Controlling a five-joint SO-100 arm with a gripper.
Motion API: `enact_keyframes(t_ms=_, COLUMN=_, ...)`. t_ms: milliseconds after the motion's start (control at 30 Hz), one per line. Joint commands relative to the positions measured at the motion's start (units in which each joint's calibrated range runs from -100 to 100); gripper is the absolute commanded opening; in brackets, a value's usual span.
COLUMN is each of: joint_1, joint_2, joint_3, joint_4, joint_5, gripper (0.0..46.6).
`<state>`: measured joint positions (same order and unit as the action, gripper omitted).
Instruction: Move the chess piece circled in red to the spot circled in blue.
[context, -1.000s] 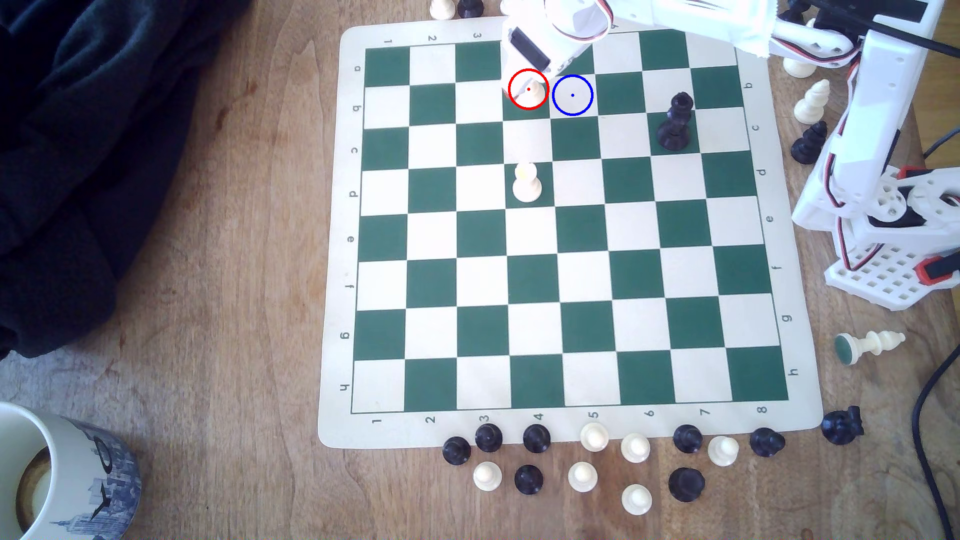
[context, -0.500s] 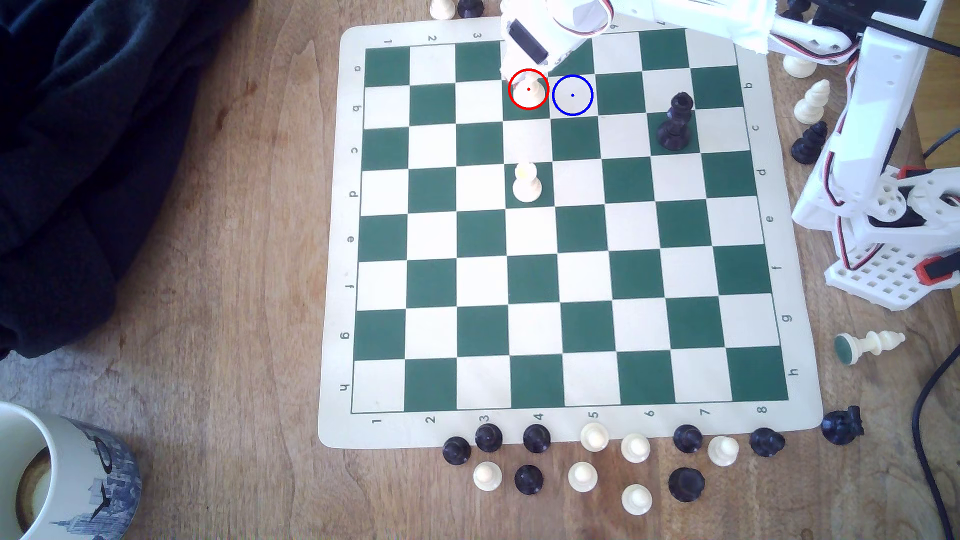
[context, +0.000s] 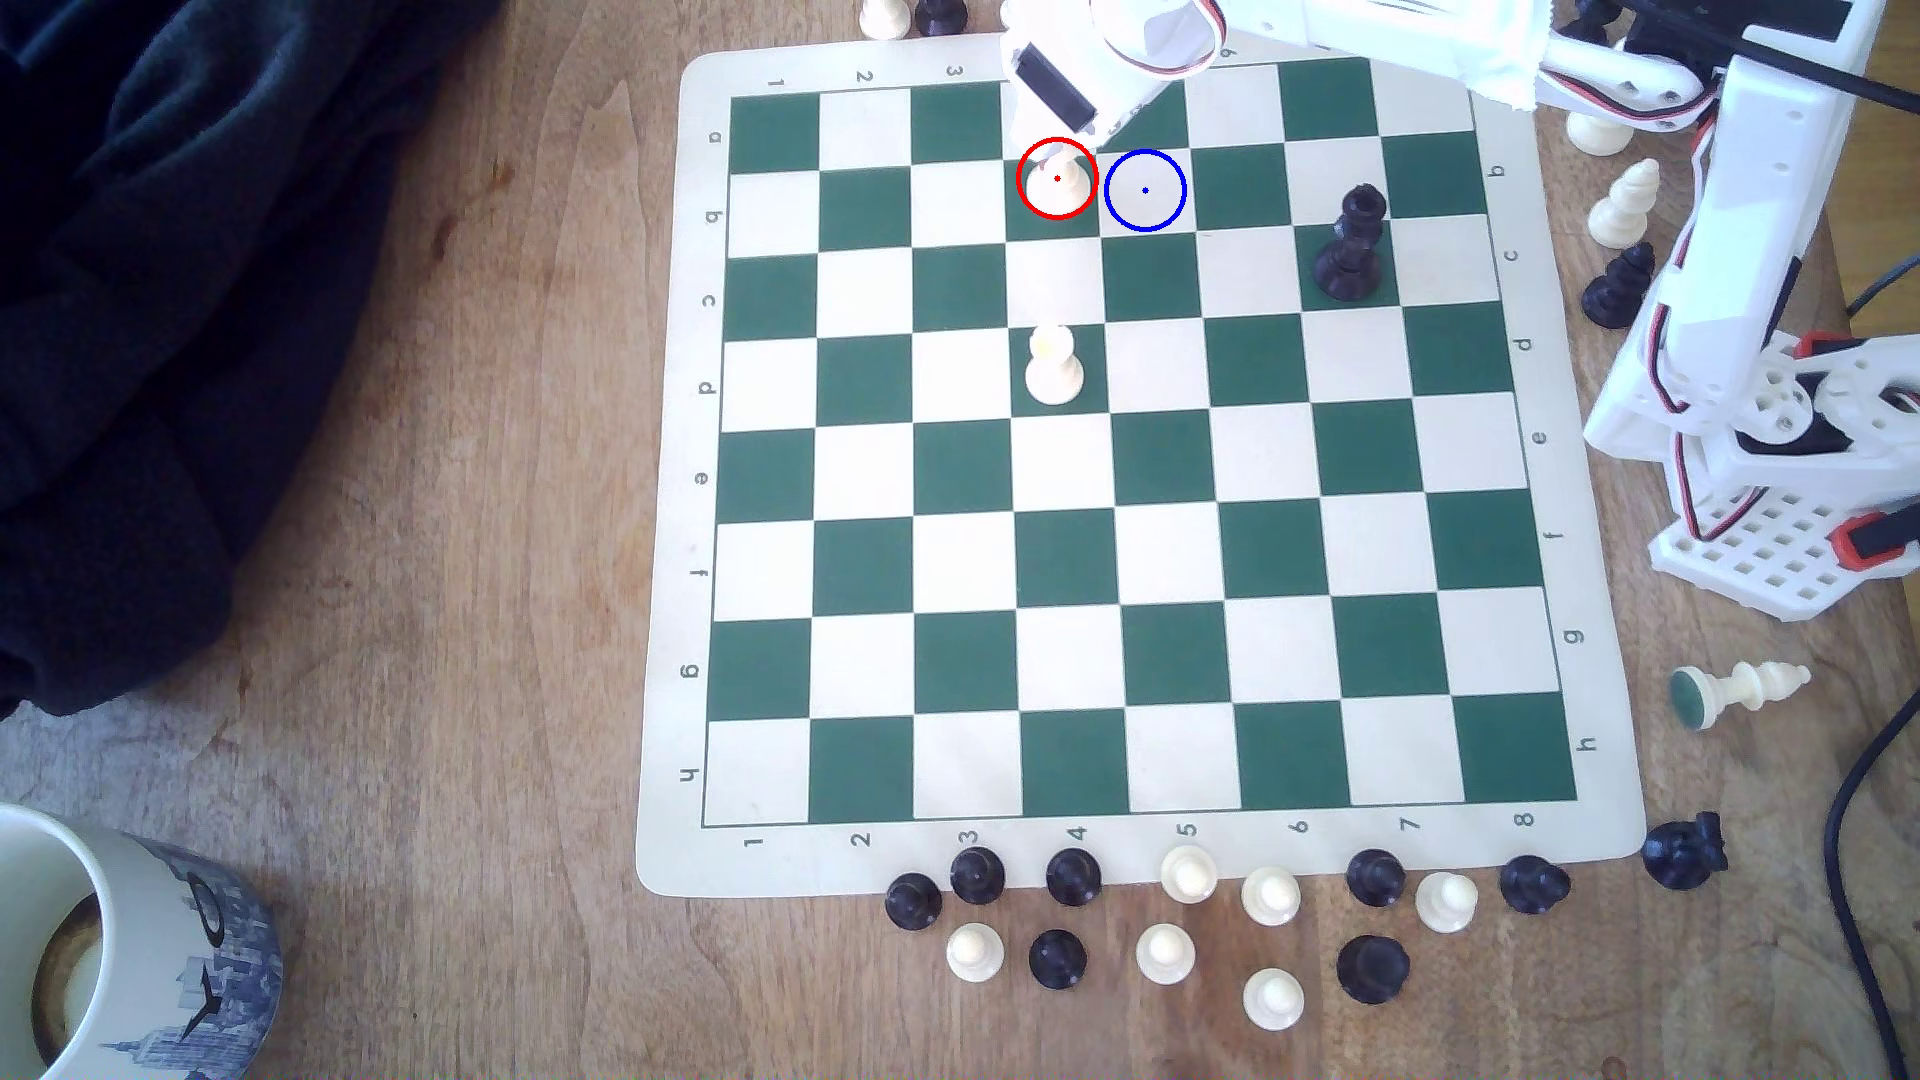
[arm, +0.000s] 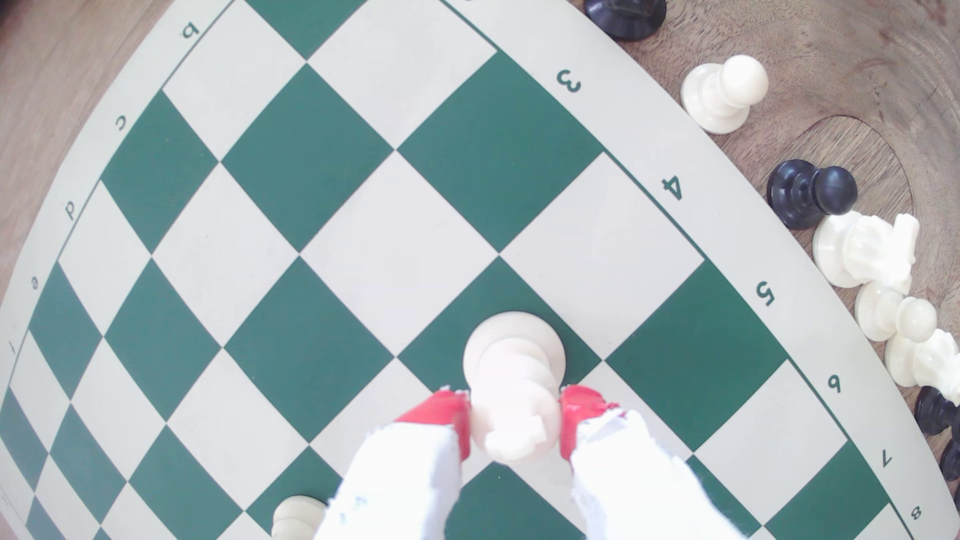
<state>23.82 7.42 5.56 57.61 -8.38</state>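
Observation:
The chess piece circled in red (context: 1060, 182) is tall and cream-white and stands over a green square near the board's far edge. In the wrist view this chess piece (arm: 511, 374) sits between my red fingertips (arm: 441, 413), which press on both sides of its upper body. My gripper (context: 1062, 145) (arm: 515, 415) is shut on it. Its round base lies over the green square; I cannot tell whether it touches the board. The spot circled in blue (context: 1145, 190) is the cream square just to the exterior view's right of the piece, and it is bare.
A white pawn (context: 1054, 366) stands two rows nearer on the board (context: 1174, 852), and a tall black piece (context: 1351, 244) stands toward the exterior view's right. Loose pieces (context: 1164, 950) lie off the board's near, far and right edges. A mug (context: 125, 945) sits at lower left.
The gripper body has shifted slightly toward the board's far edge, uncovering more of the ringed piece. The red fingertip seen beside the piece a second ago is gone from the exterior view.

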Motion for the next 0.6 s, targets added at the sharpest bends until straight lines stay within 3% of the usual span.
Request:
enact_keyframes(t_ms=0, joint_1=-0.63, joint_2=-1.47, joint_3=-4.02, joint_4=-0.77, joint_5=0.1, gripper=7.3)
enact_keyframes(t_ms=567, joint_1=-0.55, joint_2=-13.36, joint_3=-4.92, joint_4=5.94, joint_5=-0.24, gripper=6.6)
